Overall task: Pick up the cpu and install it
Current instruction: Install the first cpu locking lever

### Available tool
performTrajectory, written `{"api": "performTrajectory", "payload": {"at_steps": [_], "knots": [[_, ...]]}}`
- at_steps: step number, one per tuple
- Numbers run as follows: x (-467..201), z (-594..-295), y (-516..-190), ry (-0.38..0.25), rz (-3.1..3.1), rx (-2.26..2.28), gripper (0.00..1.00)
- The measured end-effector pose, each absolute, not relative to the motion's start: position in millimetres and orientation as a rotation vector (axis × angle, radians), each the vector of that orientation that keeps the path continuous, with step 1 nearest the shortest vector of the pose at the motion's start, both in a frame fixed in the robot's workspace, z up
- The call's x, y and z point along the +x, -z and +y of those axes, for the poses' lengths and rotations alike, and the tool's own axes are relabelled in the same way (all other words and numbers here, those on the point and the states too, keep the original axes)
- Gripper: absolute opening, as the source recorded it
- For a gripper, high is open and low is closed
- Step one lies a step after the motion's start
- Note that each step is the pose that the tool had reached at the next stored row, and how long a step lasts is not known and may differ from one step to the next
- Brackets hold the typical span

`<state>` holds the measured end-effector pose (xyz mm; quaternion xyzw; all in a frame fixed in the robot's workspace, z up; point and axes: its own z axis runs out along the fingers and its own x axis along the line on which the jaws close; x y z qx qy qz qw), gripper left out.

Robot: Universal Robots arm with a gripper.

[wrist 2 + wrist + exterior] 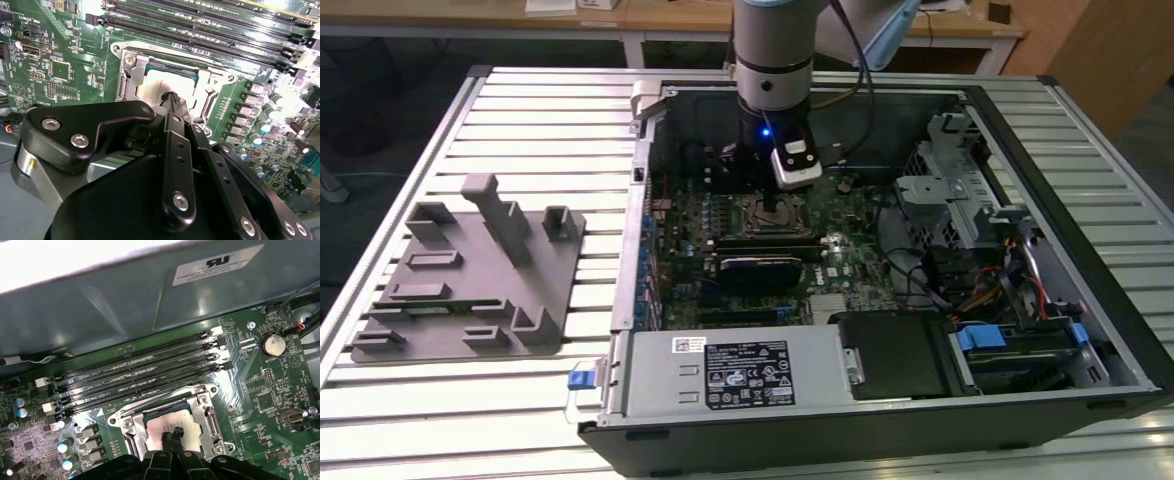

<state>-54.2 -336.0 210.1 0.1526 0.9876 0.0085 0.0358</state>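
The cpu is a pale silvery square lying flat inside the open metal socket frame on the green motherboard; in the second wrist view the cpu sits within the same frame. My gripper is straight above it, its two black fingers pressed together with their tips at the chip's top face, well inside its edges. In the exterior view the gripper reaches down into the open computer case over the socket, which partly hides the chip there.
Memory slots run beside the socket, with the case wall beyond them. A grey plastic tray with upright blocks lies at the exterior view's left. A power supply, cables and a drive cage crowd the case.
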Motion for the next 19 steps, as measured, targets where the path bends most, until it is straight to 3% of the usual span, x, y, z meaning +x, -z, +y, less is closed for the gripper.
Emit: {"api": "performTrajectory", "payload": {"at_steps": [19], "knots": [[-50, -336, -233, -0.027, 3.034, 0.469, 0.11]]}}
